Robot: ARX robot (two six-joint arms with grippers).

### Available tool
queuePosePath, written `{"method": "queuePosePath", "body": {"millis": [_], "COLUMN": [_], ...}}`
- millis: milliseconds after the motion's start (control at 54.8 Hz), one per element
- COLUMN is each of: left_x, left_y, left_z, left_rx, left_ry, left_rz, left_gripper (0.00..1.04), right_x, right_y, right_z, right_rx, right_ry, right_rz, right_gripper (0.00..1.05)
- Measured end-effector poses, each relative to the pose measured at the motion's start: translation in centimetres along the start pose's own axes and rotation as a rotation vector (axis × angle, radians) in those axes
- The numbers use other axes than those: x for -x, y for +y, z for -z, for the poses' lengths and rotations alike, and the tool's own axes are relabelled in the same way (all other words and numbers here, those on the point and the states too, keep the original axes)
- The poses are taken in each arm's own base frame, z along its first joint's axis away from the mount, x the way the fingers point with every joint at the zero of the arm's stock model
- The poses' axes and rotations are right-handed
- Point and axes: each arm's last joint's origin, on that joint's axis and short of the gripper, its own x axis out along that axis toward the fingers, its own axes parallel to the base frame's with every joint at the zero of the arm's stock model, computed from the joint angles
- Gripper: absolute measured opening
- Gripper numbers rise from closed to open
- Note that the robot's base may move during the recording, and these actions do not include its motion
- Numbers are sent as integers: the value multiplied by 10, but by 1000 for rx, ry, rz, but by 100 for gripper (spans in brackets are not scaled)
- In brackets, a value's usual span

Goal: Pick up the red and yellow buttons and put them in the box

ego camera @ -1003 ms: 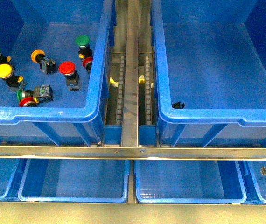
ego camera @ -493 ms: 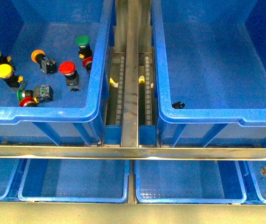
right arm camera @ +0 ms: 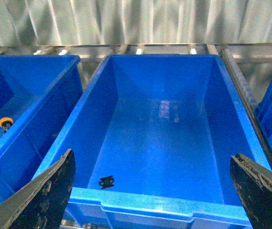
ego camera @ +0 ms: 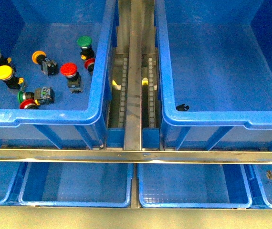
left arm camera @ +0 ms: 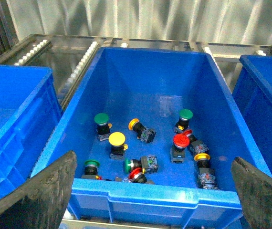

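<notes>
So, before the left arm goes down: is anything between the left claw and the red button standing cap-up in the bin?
Nothing visible does. The left claw hangs open above the bin, and the red button stands uncovered on its floor, other buttons beside it, none on top.

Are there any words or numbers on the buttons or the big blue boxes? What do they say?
No text can be read anywhere.
Buttons: any marks on their bodies are too small to read.
Left bin and right bin: plain blue walls, no labels showing.
</notes>
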Motion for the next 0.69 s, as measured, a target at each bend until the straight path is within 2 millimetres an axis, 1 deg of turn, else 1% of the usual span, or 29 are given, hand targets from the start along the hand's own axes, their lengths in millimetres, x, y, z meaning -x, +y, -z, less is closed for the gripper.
{"method": "queuePosePath", "body": {"millis": [693], "left_x": [0], "left_y": [0], "left_z": [0], "left_rx": [0], "left_ry": [0], "left_rz": [0], "left_gripper": [97], "right_x": [0], "right_y": [0], "right_z": [0], "right_rx": [0], "right_ry": [0], "right_rz": [0], "right_gripper": [98]}}
